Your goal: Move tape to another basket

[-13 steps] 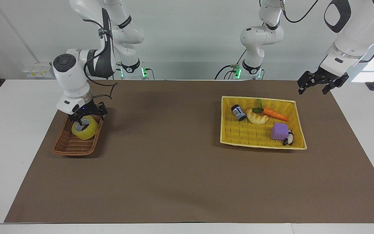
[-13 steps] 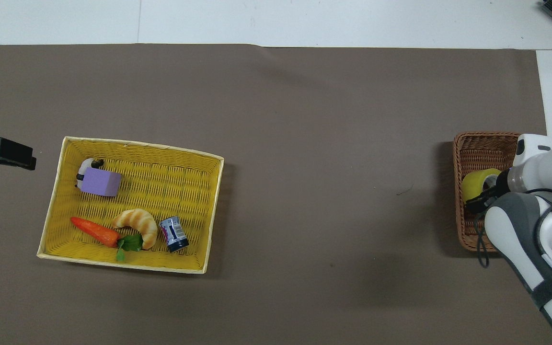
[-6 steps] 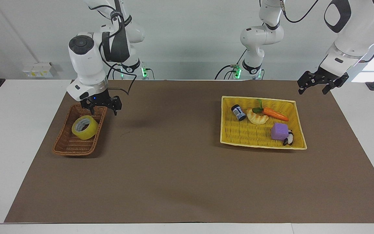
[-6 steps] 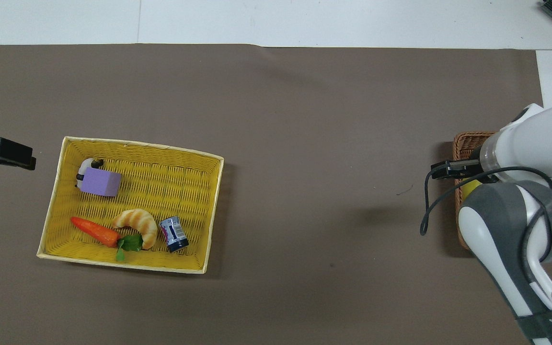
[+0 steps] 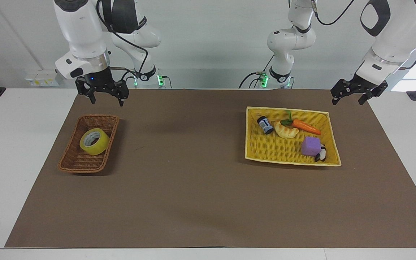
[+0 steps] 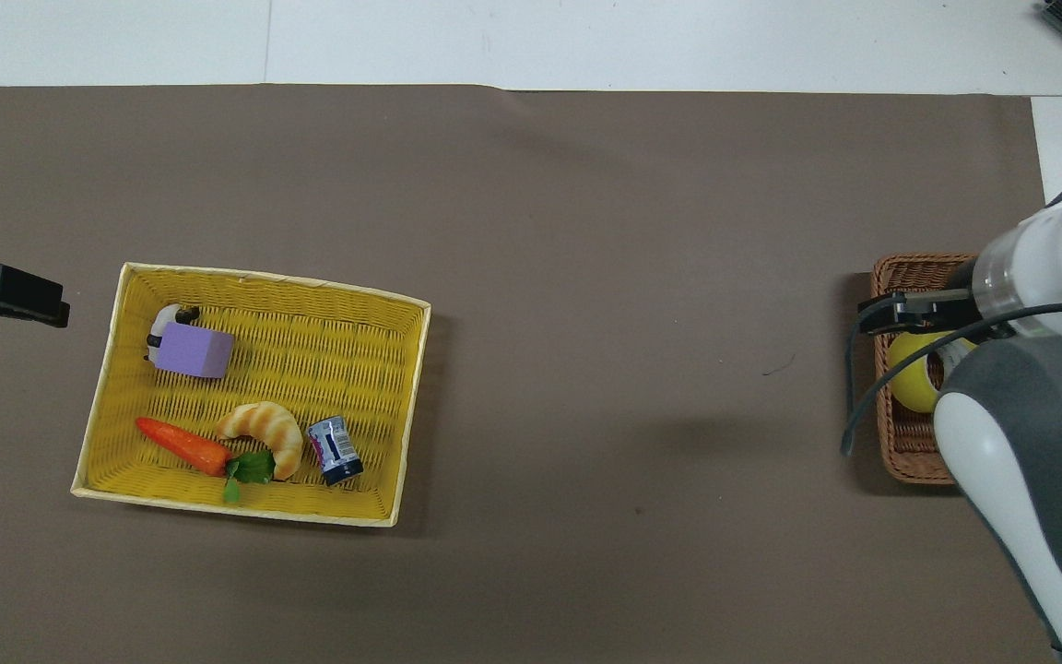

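Note:
The yellow tape [image 5: 94, 141] lies tilted inside the dark-brown wicker basket [image 5: 74, 163] at the right arm's end of the table. My right gripper [image 5: 107, 101] hangs high above that basket, open and empty, well clear of the roll. From overhead the right arm hides much of the brown basket [image 6: 904, 454], and only part of the tape [image 6: 911, 380] shows beside the right gripper [image 6: 895, 314]. My left gripper [image 5: 347, 102] waits open in the air over the mat's edge beside the yellow basket [image 5: 265, 148]; its tip also shows in the overhead view [image 6: 33, 300].
The yellow basket [image 6: 356, 350] holds a carrot [image 5: 305, 126], a croissant [image 5: 286, 131], a small can [image 5: 265, 125], a purple cube [image 5: 310, 146] and a small panda figure [image 5: 321, 154]. A brown mat [image 5: 193, 180] covers the table between the two baskets.
The right gripper has let go of the tape, risen out of the brown basket and moved forward, away from the robots. The tape stays in the basket. The left arm has not moved.

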Tool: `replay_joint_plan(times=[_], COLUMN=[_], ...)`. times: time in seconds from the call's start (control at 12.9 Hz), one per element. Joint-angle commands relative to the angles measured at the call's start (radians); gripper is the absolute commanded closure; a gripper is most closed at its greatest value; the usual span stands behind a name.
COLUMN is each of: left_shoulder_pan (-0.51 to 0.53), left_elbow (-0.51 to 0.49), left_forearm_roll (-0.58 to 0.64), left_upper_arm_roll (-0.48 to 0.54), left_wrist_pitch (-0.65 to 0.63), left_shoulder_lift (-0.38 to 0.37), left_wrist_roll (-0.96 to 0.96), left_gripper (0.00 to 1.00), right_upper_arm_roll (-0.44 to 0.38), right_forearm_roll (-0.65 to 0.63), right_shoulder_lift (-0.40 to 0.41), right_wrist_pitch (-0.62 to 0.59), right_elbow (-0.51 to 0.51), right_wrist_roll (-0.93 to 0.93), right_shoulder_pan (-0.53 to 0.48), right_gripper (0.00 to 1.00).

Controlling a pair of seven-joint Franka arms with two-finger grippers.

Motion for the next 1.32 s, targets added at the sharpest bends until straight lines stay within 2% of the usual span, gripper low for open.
replay_joint_plan(times=[0.0,0.16,0.31,0.54,1.24], left_shoulder_pan=[0.006,0.006,0.006,0.006,0.006], left_elbow=[0.026,0.026,0.026,0.026,0.026], left_forearm_roll=[0.010,0.010,0.010,0.010,0.010], left_upper_arm_roll=[-0.004,-0.004,-0.004,-0.004,-0.004], left_wrist_pitch=[-0.027,-0.027,-0.027,-0.027,-0.027], left_shoulder_lift=[0.009,0.009,0.009,0.009,0.009], left_wrist_roll=[0.005,0.005,0.005,0.005,0.005], left_gripper=[0.00,0.00,0.00,0.00,0.00], right_upper_arm_roll=[-0.004,-0.011,-0.028,-0.017,-0.028], right_forearm_roll=[0.025,0.027,0.086,0.096,0.099], right_shoulder_lift=[0.002,-0.047,-0.061,-0.090,-0.092], right_wrist_pitch=[-0.097,-0.098,-0.102,-0.137,-0.154], right_elbow=[0.106,0.114,0.105,0.073,0.078], right_wrist_roll=[0.039,0.060,0.050,0.062,-0.056], right_shoulder_pan=[-0.005,-0.012,-0.029,-0.016,-0.026], right_gripper=[0.00,0.00,0.00,0.00,0.00])
